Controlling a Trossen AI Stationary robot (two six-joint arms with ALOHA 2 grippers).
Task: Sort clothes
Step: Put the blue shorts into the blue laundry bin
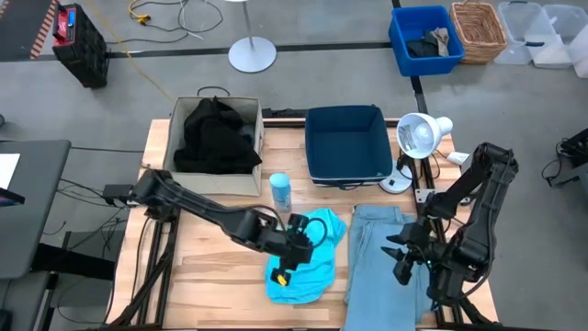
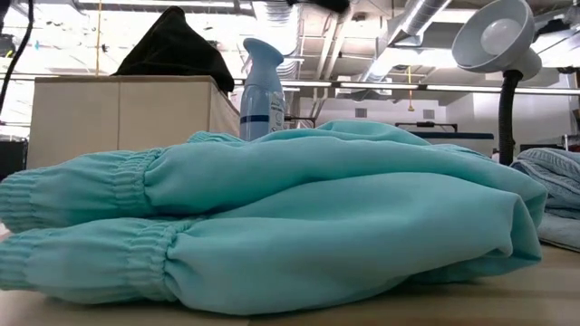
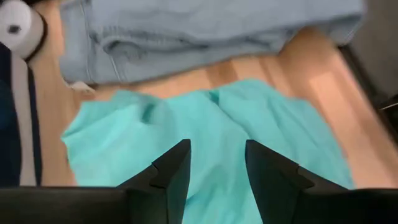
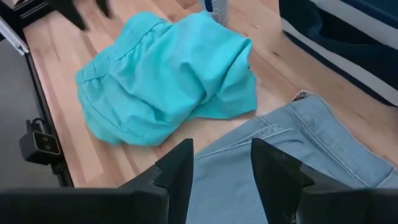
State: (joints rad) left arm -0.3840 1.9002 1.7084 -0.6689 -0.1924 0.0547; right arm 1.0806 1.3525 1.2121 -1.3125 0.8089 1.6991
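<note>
Dark clothes (image 1: 216,136) are sitting heaped in the beige fabric box (image 1: 260,147) at the far left of the counter (image 1: 207,267), and they look sorted already. Moving right, the left tool (image 1: 296,241) is hovering over the turquoise garment (image 1: 308,257), which is lying crumpled near the counter's front edge with its elastic cuffs bunched at one end in the low view. The left wrist view is showing its two fingers (image 3: 174,169) parted with a clear gap, holding nothing, and only turquoise cloth below them.

This looks like the pick-up of that turquoise piece. To do it well, the left tool should be dropping straight onto a raised fold rather than a flat spread, so that the fingers are closing on a doubled ridge of cloth. The spray bottle (image 1: 280,191) is standing just behind the garment, so the lift wants to be going up first, then sideways, or a trailing leg may knock it over.

Next along, the navy fabric bin (image 1: 346,144) is sitting open and looks bare inside, and a lamp (image 1: 418,136) is leaning beside it. Farthest right, the pale grey-blue trousers (image 1: 386,267) are lying flat, just beside the turquoise piece. The right tool (image 1: 407,253) is poised above them, fingers (image 4: 177,168) apart and gripping nothing in its wrist view. It should be waiting well clear while the left arm is carrying.
</note>
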